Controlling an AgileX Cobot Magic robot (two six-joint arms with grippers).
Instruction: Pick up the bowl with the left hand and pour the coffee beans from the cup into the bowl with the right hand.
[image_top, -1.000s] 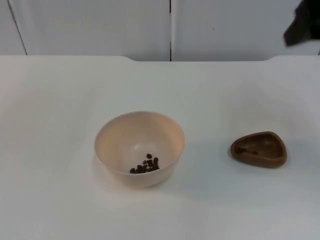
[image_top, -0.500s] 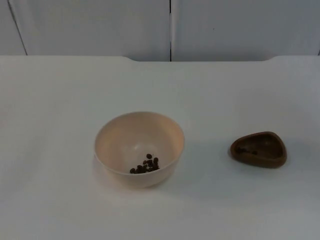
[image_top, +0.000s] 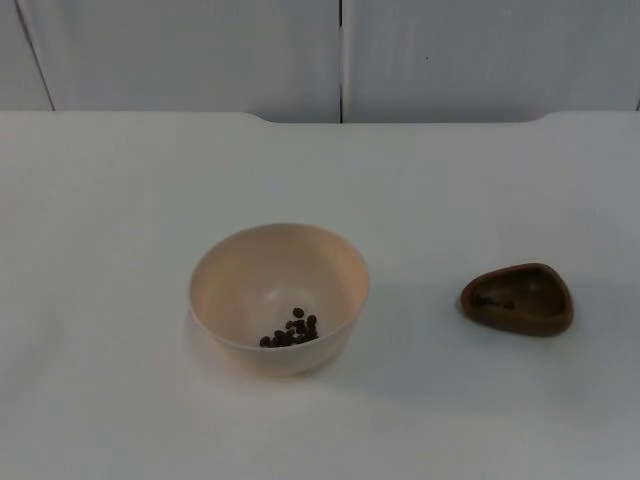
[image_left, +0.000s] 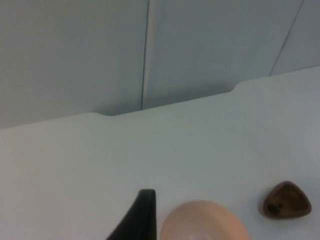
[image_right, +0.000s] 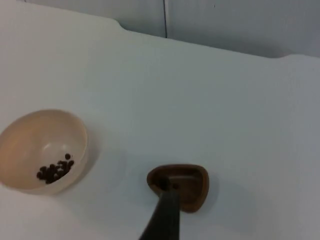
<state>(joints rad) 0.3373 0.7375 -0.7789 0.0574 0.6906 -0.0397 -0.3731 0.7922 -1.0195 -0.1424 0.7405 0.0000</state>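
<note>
Resting on the white desk, the bowl stands upright left of centre, well apart from the brown cup at its right. Coffee beans already lie in the bowl. Expect both vessels to be light, rigid and smooth; take the bowl by its rim wall and the cup across its narrow sides. You see one fingertip of the left gripper near the bowl and one of the right gripper short of the cup; their opening cannot be told.
</note>
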